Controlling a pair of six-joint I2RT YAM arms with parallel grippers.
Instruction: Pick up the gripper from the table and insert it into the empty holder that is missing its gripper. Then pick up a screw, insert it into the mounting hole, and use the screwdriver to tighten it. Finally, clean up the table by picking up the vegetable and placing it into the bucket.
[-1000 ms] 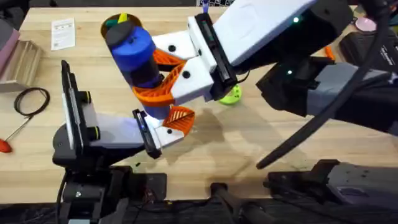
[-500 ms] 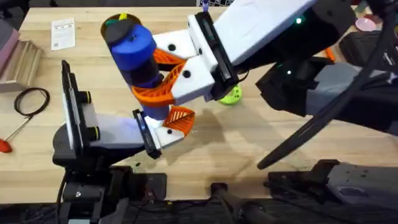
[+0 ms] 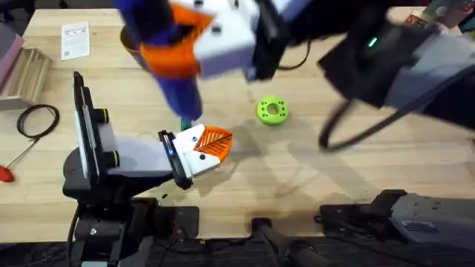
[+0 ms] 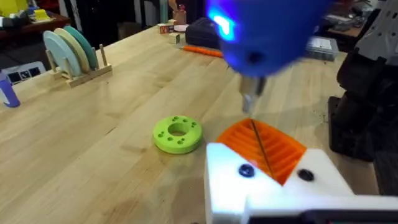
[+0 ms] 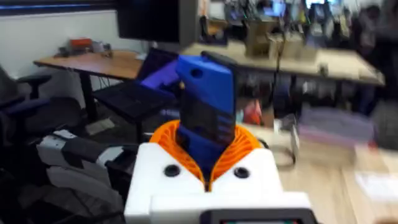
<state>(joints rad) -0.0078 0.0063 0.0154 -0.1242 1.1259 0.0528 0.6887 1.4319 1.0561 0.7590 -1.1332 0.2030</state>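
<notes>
1. I see a pale wooden table (image 3: pixel 312 170) from overhead. On it sit a bright green disc with holes (image 3: pixel 272 111) near the centre, a white card (image 3: pixel 75 39) at eleven o'clock, a black cable loop (image 3: pixel 38 119) at nine o'clock, and a red-handled tool (image 3: pixel 6 173) at the left edge.
2. My right gripper (image 3: pixel 178 55) hangs high at twelve o'clock, blurred, its orange pads clamped around the blue screwdriver (image 3: pixel 182 96), which points down.
3. The screwdriver's tip is clear of the orange ribbed gripper (image 3: pixel 215 139), which sits seated in the white holder (image 3: pixel 194 152) just left of centre.
4. My left gripper (image 3: pixel 200 148) lies low at the holder; its fingers are shut.
5. The bucket (image 3: pixel 132 46) is mostly hidden behind the right gripper at eleven o'clock; an orange sliver of rim shows.
6. The left wrist camera adds what overhead hides: a lit blue lamp on the screwdriver (image 4: pixel 261 31), its silver bit clear of the orange gripper (image 4: pixel 264 146), two dark screw heads on the white holder (image 4: pixel 273 180), and a rack of plates (image 4: pixel 71 50) far back.
7. The right wrist camera looks outward: the screwdriver (image 5: pixel 205 115) held upright between orange pads (image 5: pixel 239 146), with office desks and chairs behind.
</notes>
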